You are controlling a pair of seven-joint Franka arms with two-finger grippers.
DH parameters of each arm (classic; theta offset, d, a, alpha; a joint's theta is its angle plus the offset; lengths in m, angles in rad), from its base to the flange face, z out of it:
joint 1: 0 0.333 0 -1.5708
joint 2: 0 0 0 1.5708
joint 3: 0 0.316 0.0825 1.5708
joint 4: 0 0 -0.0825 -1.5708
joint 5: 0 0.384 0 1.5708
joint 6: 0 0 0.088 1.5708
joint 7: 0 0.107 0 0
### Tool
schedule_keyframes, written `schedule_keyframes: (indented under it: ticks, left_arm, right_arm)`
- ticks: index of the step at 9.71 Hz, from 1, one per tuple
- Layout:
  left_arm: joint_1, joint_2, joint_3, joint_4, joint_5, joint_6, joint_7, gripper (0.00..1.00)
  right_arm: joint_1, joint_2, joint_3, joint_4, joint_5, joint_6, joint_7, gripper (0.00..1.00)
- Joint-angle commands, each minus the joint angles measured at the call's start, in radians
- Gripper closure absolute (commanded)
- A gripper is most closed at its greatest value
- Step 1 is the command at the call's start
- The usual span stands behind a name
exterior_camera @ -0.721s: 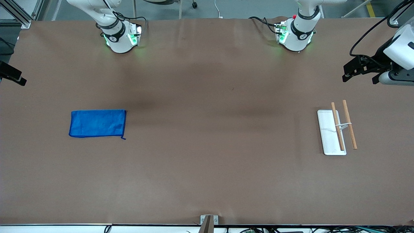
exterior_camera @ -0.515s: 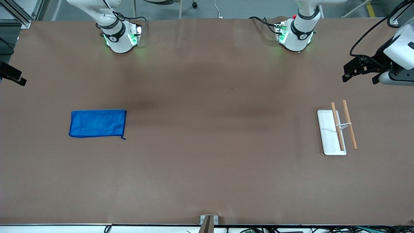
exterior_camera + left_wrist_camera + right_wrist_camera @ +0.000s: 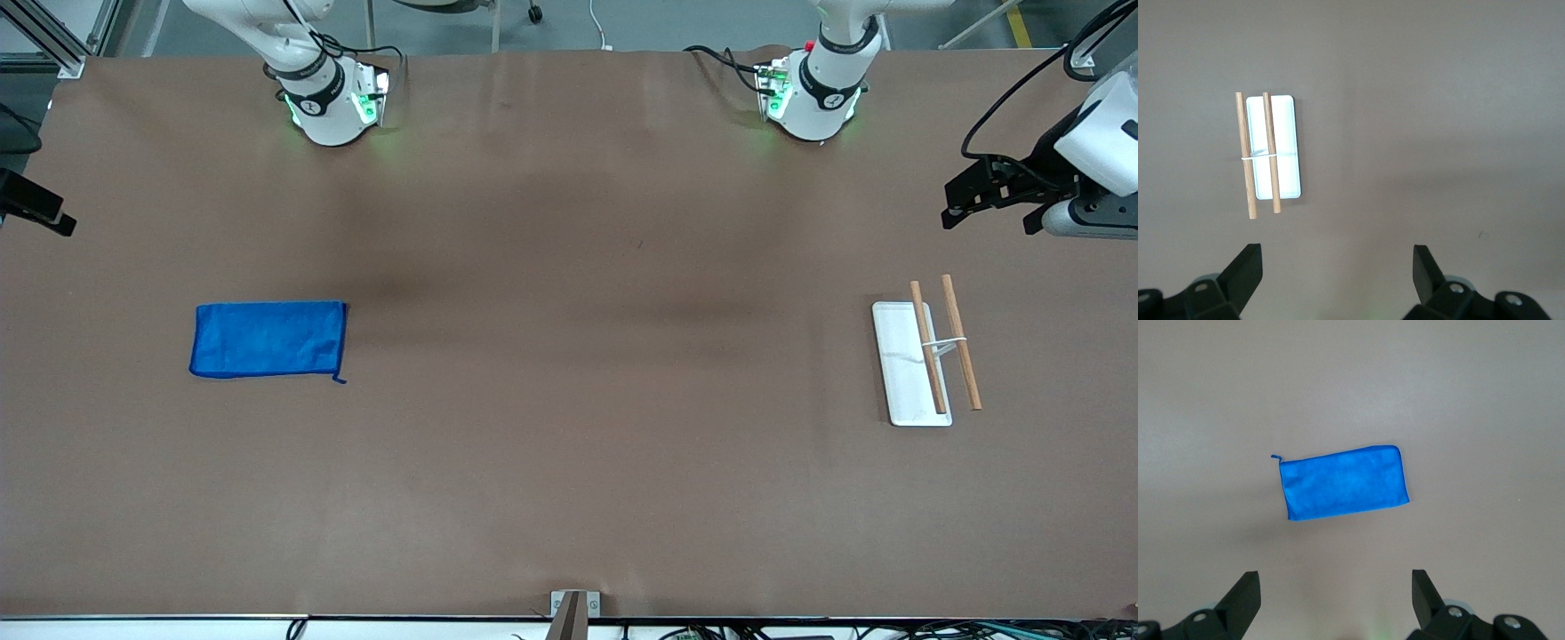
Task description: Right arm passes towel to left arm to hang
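A brown table (image 3: 569, 267) fills the front view, with grey floor showing past its top edge by the 2 arm bases. The towel (image 3: 268, 340) lies flat toward the right arm's end, folded into a neat blue rectangle. High over it hangs the right gripper (image 3: 1336, 600), jaws spread wide, towel well apart from both fingers. Toward the left arm's end stands a white rack (image 3: 909, 363) with 2 wooden bars (image 3: 961, 341), and the left gripper (image 3: 1337, 277) hovers above it, jaws wide too
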Motion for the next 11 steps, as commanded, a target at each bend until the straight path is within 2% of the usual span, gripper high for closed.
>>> schedule_keyframes:
  ticks: [1,4,7,9,11]
  left_arm:
    - [0.001,0.019,0.003,-0.019,0.009,0.012,-0.005,0.01]
    - [-0.002,0.019,0.003,-0.019,0.008,0.015,-0.005,0.01]
    - [-0.005,0.027,0.003,-0.017,0.009,0.018,-0.005,0.01]
    - [0.000,0.030,0.003,-0.017,0.011,0.020,-0.005,0.01]
    - [-0.003,0.032,0.003,-0.017,0.011,0.027,-0.005,0.01]
  right_arm:
    - [0.004,0.076,0.005,-0.100,-0.016,0.069,-0.025,0.00]
    - [0.005,0.081,0.008,-0.381,-0.057,0.394,-0.035,0.00]
    - [0.004,0.099,0.008,-0.697,-0.059,0.832,-0.043,0.00]
    - [-0.002,0.202,0.008,-0.731,-0.061,0.971,-0.046,0.00]
    - [-0.004,0.262,0.008,-0.777,-0.061,1.108,-0.046,0.00]
